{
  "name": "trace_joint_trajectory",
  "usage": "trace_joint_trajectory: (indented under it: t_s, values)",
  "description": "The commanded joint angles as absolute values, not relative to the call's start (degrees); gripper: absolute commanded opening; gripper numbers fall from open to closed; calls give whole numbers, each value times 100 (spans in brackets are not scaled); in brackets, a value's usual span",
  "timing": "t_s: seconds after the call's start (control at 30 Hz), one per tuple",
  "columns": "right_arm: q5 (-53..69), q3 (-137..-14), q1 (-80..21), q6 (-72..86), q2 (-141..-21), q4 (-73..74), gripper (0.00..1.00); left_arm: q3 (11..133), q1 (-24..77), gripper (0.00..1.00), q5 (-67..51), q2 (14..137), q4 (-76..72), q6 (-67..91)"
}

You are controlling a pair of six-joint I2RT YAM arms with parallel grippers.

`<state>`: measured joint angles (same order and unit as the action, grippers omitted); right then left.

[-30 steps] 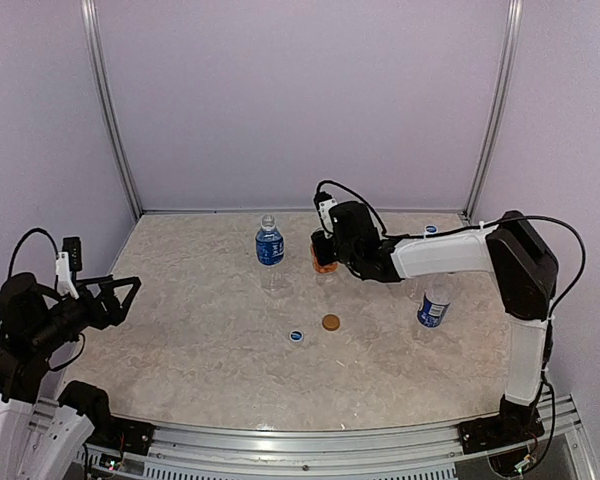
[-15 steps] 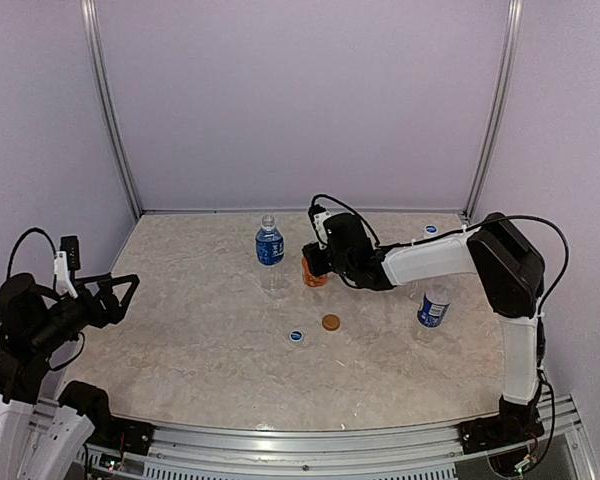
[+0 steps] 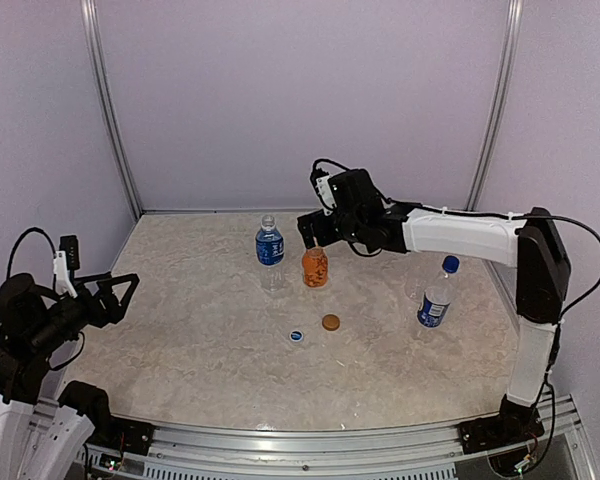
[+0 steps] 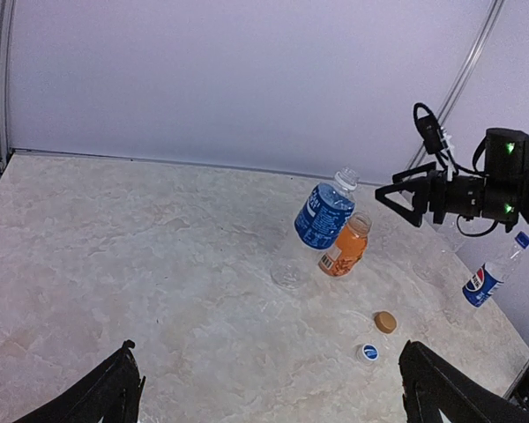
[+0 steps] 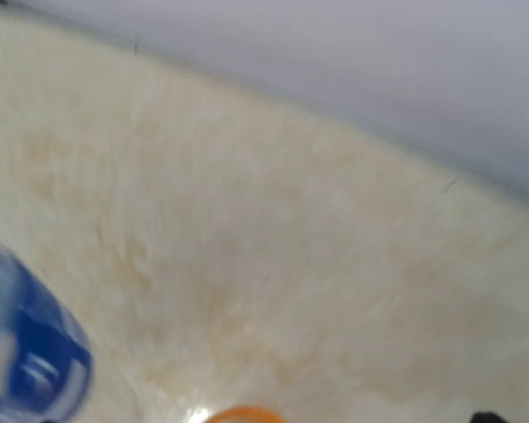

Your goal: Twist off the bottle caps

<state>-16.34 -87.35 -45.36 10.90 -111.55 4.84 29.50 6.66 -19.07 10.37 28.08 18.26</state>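
Right claw (image 3: pixel 312 232) spread, just above orange bottle (image 3: pixel 315 268); bump could knock it over. Left claw (image 3: pixel 125 298) spread too.

Right claw (image 3: pixel 313 230) above the table (image 3: pixel 180 340), short bottle (image 3: pixel 315 267) standing just below and before it, uncapped bottle (image 3: pixel 269 245) near on its left, nearer cap (image 3: pixel 330 322) and farther cap (image 3: pixel 296 336) lying further before it, capped bottle (image 3: pixel 435 297) well apart to its right
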Motion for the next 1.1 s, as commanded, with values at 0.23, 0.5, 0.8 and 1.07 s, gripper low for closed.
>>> trace_joint_trajectory:
  t_s: [0.23,0.5,0.8,1.07]
  values:
    - [-3515,-9803,-3990,2054,-9599,5483,99,2859,606,99,-2008,879,2673,1881]
    - [-2817,-8685,-3137,2047,-8900,5109,98,2856,606,99,-2081,852,2664,1872]
    - [-2128,-7937,-2637,1941,-8702,4425,78,2855,606,99,-2102,857,2655,1872]
    - [-1878,-7884,-2474,1722,-8869,4015,58,2846,598,99,-2129,897,2647,1872]
